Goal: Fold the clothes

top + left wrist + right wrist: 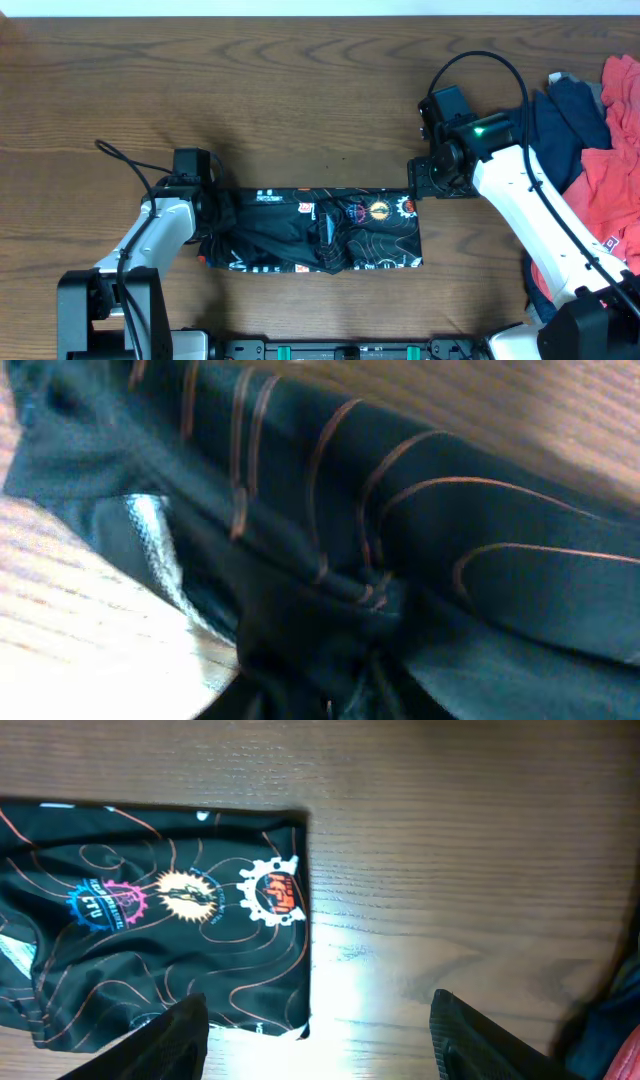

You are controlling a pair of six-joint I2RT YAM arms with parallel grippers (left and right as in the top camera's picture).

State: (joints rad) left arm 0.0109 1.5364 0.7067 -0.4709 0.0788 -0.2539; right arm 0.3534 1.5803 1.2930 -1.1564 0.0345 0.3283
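A black garment (330,230) with orange contour lines and round logos lies as a folded strip on the wooden table (300,90), near the front. My left gripper (213,213) is at its left end, where the cloth bunches. In the left wrist view the black cloth (400,510) crosses the frame and draws together at the jaws, which it hides. My right gripper (320,1040) is open and empty, well above the table at the garment's right edge (150,920); in the overhead view it (425,180) is by the upper right corner.
A pile of other clothes lies at the right edge of the table: a navy piece (570,120) and red pieces (620,170). Part of the pile shows at the lower right of the right wrist view (620,1020). My right arm reaches across in front of it.
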